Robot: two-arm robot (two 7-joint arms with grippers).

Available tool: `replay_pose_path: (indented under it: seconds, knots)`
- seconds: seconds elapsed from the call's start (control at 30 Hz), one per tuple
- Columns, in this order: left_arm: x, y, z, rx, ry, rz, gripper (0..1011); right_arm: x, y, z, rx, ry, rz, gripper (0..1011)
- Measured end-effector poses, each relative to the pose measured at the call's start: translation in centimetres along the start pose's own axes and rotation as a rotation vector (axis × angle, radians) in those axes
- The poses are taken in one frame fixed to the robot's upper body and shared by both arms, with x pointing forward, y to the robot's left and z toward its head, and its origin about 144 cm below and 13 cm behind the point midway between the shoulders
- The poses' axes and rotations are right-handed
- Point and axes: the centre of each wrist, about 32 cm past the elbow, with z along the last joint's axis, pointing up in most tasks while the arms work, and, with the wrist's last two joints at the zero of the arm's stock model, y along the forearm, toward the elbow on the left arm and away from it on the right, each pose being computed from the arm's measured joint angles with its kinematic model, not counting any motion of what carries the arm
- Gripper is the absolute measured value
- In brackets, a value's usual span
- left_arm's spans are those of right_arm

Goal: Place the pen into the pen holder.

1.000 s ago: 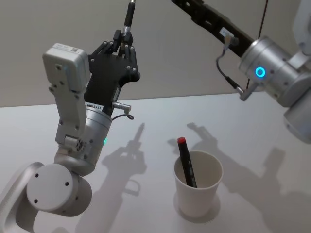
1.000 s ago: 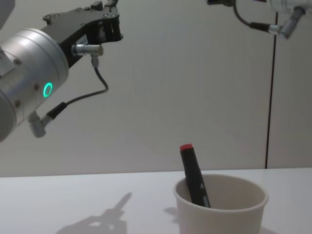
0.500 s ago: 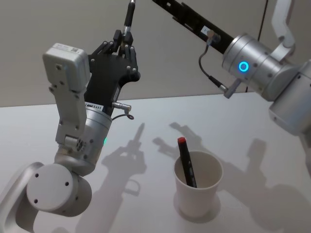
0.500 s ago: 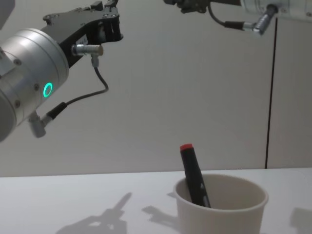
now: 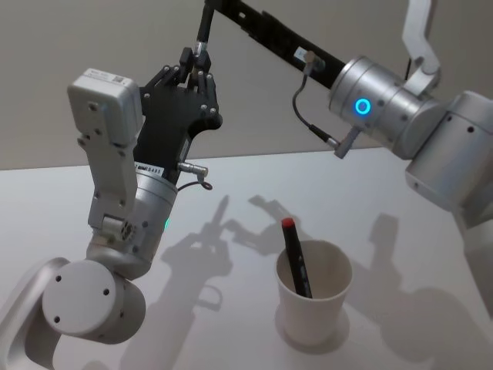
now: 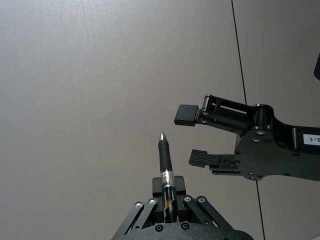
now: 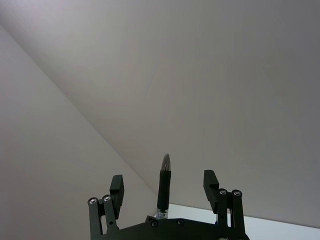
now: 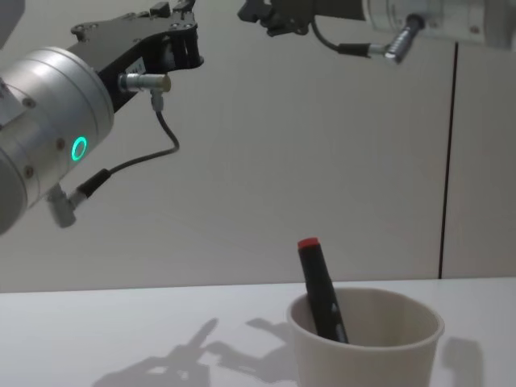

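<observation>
White and matt, the table (image 5: 46, 216) is the largest thing seen. Above it the left arm (image 5: 115, 193) is raised upright, and the right arm (image 5: 385, 108) is stretched across from the other side, high up. In the head view a white sticker (image 5: 150, 168) with small digits is seen on the left arm, but it cannot be read. In the left wrist view a white label (image 6: 311, 140) on the body of the right gripper is cut by the edge, and only "-1" is legible.

The pen holder (image 5: 312, 320), an off-white paper cup, stands on the table well below both sets of fingers. A black marker (image 5: 299, 270) with a red cap is leaned inside it. In the chest view the cup's tapered side and rolled rim are seen from the side.

The pen (image 6: 165, 165) is clamped at its lower part by the fingers of the left gripper (image 6: 168, 192), with its tip pointing up. A white band with tiny print is wrapped around it just above those fingers, and the print is unreadable. The right gripper (image 6: 194, 136) is spread wide. In the left wrist view its pads (image 6: 202, 158) are seen beside the pen tip and apart from it. In the right wrist view the pen is seen standing between the two fingers (image 7: 116, 187), touched by neither.
</observation>
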Motion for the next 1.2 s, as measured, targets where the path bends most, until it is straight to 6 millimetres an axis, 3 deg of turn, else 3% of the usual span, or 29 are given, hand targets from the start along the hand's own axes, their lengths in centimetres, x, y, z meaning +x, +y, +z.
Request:
replay_pose_path:
  seconds: [1.2]
  knots:
    - [0.0,0.0,0.0,0.000,0.000,0.000,138,0.9,2.9,-2.0,-0.028,0.042,0.028,1001]
